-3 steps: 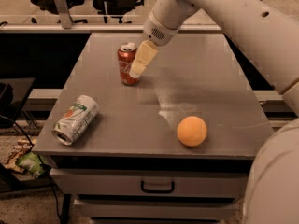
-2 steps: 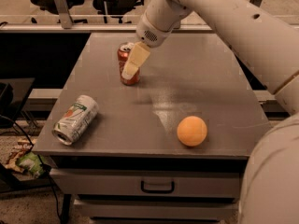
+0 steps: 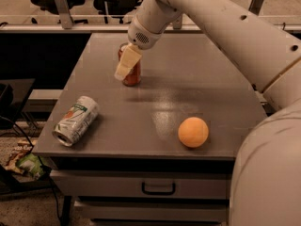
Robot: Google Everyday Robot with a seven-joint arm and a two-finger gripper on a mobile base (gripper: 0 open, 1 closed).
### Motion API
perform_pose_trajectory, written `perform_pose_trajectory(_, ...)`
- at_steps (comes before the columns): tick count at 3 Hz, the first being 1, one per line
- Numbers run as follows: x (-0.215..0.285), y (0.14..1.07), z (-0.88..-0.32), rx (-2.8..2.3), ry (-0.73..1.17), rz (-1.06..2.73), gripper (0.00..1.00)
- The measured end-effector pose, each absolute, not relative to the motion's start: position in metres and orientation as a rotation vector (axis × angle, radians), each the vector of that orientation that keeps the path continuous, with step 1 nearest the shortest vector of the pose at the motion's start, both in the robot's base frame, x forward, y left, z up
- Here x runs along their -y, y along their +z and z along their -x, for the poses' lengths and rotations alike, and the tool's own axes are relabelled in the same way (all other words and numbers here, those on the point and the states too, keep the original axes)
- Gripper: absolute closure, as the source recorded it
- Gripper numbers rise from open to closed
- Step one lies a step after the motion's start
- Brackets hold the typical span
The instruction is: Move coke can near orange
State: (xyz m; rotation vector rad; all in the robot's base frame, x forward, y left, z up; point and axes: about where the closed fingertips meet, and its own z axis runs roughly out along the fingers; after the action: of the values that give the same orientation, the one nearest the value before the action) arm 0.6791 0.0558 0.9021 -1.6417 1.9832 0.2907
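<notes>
Tabletop scene seen from above and in front. The grey table fills the centre of the frame, with a drawer below its front edge. The coke can stands upright in the upper middle of the frame, toward the table's far left. The white arm enters from the right edge and reaches up and left across the frame. Its gripper is at the can, and its cream-coloured end lies across the can's front and upper part. Whether the gripper is clamped on the can or merely set against it cannot be told from this view. The orange rests on the table in the lower right of centre, near the front edge and well apart from the coke can. A silver-and-green can lies on its side at the lower left, near the table's front left corner.
</notes>
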Motion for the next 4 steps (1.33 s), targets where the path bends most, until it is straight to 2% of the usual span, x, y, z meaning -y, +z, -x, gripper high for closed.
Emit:
perform_pose_trajectory(2, -0.059, 0.906, -0.674, -1.966, 0.307, 1.665, 0.63)
perform_pose_trajectory(3, -0.044, 0.921, -0.659, -1.961, 0.304, 1.651, 0.87)
perform_pose_trajectory(4, -0.022, 0.940, -0.631, -1.946, 0.304, 1.634, 1.00)
